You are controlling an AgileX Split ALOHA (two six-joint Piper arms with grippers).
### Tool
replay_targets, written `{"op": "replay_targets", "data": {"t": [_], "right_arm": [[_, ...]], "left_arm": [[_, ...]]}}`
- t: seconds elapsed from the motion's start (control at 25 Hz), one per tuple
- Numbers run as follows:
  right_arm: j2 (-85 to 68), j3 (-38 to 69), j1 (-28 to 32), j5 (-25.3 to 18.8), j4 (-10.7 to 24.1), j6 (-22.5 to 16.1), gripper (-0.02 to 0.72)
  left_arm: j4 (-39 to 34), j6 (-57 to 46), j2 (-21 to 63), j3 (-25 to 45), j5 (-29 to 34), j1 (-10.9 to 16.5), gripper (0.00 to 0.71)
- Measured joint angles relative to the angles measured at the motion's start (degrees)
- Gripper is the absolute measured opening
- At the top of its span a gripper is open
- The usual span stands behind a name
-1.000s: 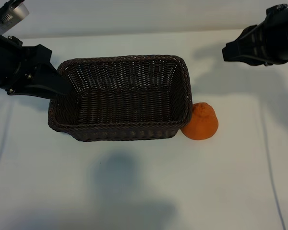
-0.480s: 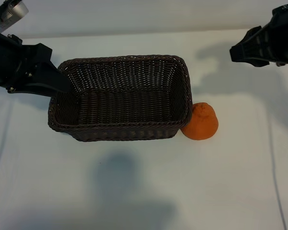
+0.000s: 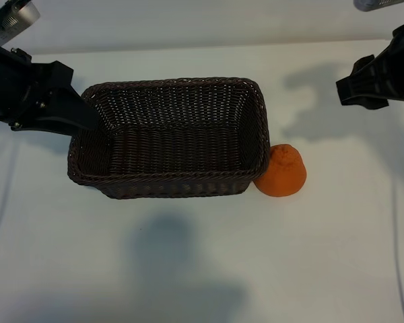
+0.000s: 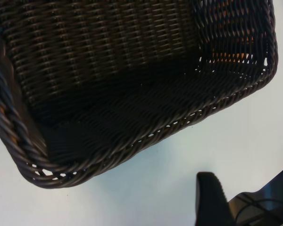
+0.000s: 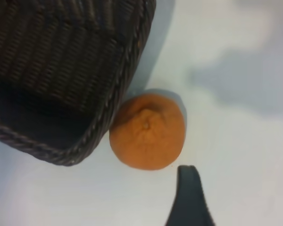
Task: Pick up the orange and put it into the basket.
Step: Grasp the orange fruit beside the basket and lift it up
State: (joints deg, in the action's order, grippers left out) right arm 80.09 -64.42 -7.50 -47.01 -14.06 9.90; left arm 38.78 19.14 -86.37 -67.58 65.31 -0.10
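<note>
Your orange (image 3: 281,171) sits on the table (image 3: 202,269) touching the basket's (image 3: 168,138) outer wall at its right near corner, knob up, no long axis to favour. Your right gripper (image 3: 374,82), well beyond the basket's right end, is the nearer one; its fingers hold nothing, width unclear. Left gripper (image 3: 50,101) hangs by the basket's left end, grip unclear.

Both arms are matte black, with blocky hands (image 3: 71,108) and thin cables.
</note>
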Motion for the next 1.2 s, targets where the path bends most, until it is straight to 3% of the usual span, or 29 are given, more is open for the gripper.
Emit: {"op": "replay_targets", "data": {"t": [0.28,0.84,1.0,1.2], "right_arm": [[6.8,0.0,0.0,-2.1,0.0,-0.2,0.472],[12.8,0.0,0.0,-2.3,-1.2,-0.3,0.472],[13.0,0.0,0.0,-2.3,-3.5,0.7,0.47],[14.7,0.0,0.0,-2.3,-9.3,4.0,0.47]], "left_arm": [[0.0,0.0,0.0,0.0,0.0,0.0,0.419],[0.0,0.1,0.0,0.0,0.0,0.0,0.419],[0.0,0.1,0.0,0.0,0.0,0.0,0.419],[0.0,0.4,0.0,0.0,0.0,0.0,0.419]]}}
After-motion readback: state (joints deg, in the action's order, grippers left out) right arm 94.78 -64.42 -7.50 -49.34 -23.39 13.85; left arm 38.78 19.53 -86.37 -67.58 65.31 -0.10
